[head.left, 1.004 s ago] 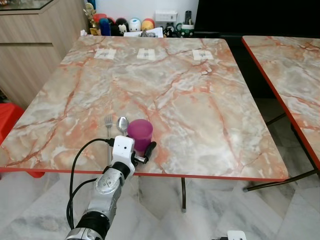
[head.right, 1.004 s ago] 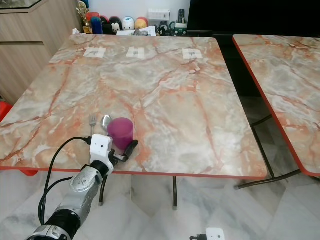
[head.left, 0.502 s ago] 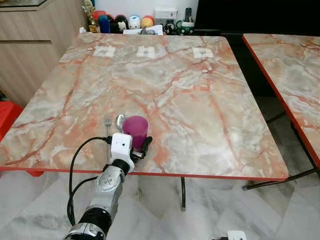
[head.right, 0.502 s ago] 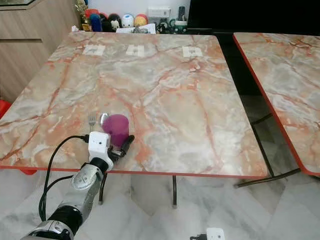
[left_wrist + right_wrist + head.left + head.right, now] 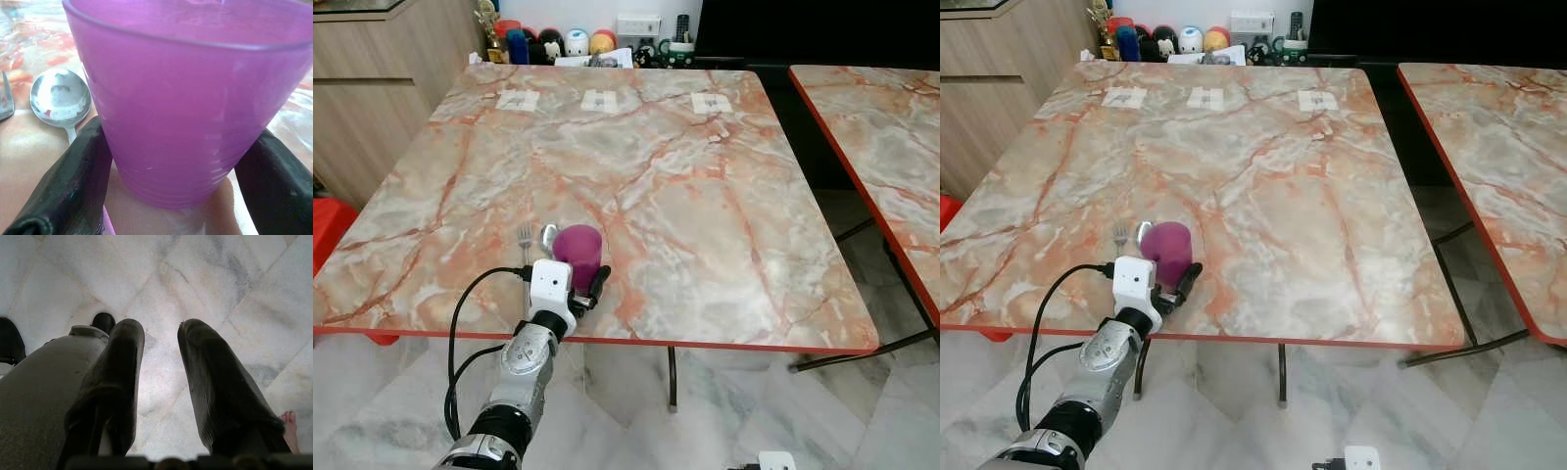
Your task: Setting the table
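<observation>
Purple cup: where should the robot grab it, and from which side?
Around the lower wall of the cup, coming level from the table's near edge, as the left gripper does now. It stands upright and narrows toward its base, so one finger goes each side. The spoon and fork lie on its left; stay clear of them.

purple cup [image 5: 578, 254] pushed slightly farther onto table, left pincer [image 5: 586, 291] advanced

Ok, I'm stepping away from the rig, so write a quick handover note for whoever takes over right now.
Left pincer: fingers on either side of the purple cup, which is standing on the marble table near the front edge.
Right pincer: open, idle, hanging over the floor.
Fork and spoon lie side by side just left of the cup.
Left to do: move the cup into place, release it and withdraw.
</observation>
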Tool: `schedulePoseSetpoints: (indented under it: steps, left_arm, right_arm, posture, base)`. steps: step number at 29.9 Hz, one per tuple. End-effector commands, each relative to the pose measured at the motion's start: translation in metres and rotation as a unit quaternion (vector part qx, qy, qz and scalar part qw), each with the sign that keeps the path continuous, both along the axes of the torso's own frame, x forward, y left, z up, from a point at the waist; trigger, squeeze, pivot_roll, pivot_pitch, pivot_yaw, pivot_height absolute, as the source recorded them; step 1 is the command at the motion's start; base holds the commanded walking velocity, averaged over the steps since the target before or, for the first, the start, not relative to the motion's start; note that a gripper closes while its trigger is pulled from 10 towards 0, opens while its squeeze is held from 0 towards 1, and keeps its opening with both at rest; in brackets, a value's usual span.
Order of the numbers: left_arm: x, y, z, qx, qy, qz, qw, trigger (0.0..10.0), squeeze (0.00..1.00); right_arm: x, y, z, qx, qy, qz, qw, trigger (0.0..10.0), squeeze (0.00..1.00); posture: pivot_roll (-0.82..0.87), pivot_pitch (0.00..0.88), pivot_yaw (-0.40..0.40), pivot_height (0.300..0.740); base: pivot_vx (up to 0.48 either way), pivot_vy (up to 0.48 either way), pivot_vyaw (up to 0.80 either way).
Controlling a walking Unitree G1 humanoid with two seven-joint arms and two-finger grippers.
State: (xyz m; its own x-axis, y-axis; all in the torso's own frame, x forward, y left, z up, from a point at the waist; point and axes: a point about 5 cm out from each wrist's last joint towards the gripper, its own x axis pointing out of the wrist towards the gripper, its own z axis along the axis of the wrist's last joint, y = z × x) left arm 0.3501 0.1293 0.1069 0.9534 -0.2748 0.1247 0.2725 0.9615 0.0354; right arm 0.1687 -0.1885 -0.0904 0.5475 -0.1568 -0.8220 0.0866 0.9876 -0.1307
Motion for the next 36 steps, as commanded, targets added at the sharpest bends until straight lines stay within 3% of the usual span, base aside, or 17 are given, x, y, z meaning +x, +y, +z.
schedulePoseSetpoints:
  steps: [1,6,14,18,26,27,28,29,30,31,32,36]
  left_arm:
    - [0.001,-0.001,0.003,0.018,-0.009,-0.006,1.000,0.0,0.00]
    - [0.003,0.005,0.015,0.022,-0.041,0.003,0.999,0.0,0.00]
    - [-0.002,0.037,0.039,0.042,-0.104,0.035,0.993,0.0,0.00]
    - [-0.014,0.059,0.049,0.059,-0.128,0.059,0.988,0.0,0.00]
    - [-0.054,0.115,0.035,0.114,-0.096,0.126,0.981,0.0,0.00]
    - [-0.061,0.123,0.032,0.124,-0.088,0.142,0.978,1.6,0.00]
    - [-0.066,0.128,0.030,0.130,-0.082,0.153,0.976,1.6,0.00]
    - [-0.072,0.131,0.027,0.133,-0.078,0.159,0.975,6.1,0.00]
    - [-0.074,0.132,0.026,0.135,-0.076,0.160,0.975,9.3,0.00]
    - [-0.077,0.132,0.025,0.136,-0.075,0.161,0.975,9.3,0.00]
    - [-0.082,0.132,0.023,0.142,-0.070,0.165,0.974,10.0,0.00]
    - [-0.092,0.133,0.018,0.148,-0.062,0.169,0.973,10.0,0.00]
  right_arm:
    - [-0.005,-0.003,-0.002,-0.003,0.007,-0.008,1.000,10.0,0.00]
    - [-0.005,-0.002,-0.002,-0.003,0.006,-0.008,1.000,10.0,0.00]
    - [-0.005,-0.001,-0.002,0.000,0.006,-0.005,1.000,10.0,0.00]
    - [-0.005,-0.001,-0.002,0.001,0.006,-0.006,1.000,10.0,0.00]
    - [-0.006,-0.002,-0.002,0.000,0.007,-0.005,1.000,10.0,0.00]
    - [-0.006,-0.002,-0.002,0.000,0.007,-0.004,1.000,10.0,0.00]
    - [-0.006,-0.002,-0.002,0.000,0.007,-0.003,1.000,10.0,0.00]
    - [-0.006,-0.002,-0.002,0.000,0.007,-0.001,1.000,10.0,0.00]
    - [-0.007,-0.002,-0.002,0.000,0.007,-0.001,1.000,10.0,0.00]
    - [-0.007,-0.002,-0.002,0.000,0.008,0.000,1.000,10.0,0.00]
    - [-0.007,-0.002,-0.003,0.000,0.007,0.000,1.000,10.0,0.00]
    - [-0.007,-0.003,-0.003,0.001,0.007,0.000,1.000,10.0,0.00]
  posture:
    - [-0.03,0.155,-0.018,0.740]
    - [-0.02,0.152,-0.017,0.740]
    - [0.00,0.140,-0.013,0.740]
    - [0.01,0.127,-0.008,0.740]
    - [0.03,0.097,-0.004,0.740]
    - [0.04,0.092,-0.004,0.740]
    - [0.04,0.092,-0.004,0.740]
    - [0.04,0.088,-0.004,0.740]
    - [0.03,0.080,-0.003,0.740]
    - [0.03,0.077,-0.004,0.740]
    - [0.03,0.068,-0.003,0.740]
    - [0.04,0.053,-0.005,0.740]
  base:
    - [0.000,0.000,0.00]
    - [0.000,0.000,0.00]
    - [0.000,0.000,0.00]
    - [0.000,0.000,0.00]
    - [0.000,0.000,0.00]
    - [0.000,0.000,0.00]
    - [0.000,0.000,0.00]
    - [0.000,0.000,0.00]
    - [0.000,0.000,0.00]
    - [0.000,0.000,0.00]
    - [0.000,0.000,0.00]
    - [0.000,0.000,0.00]
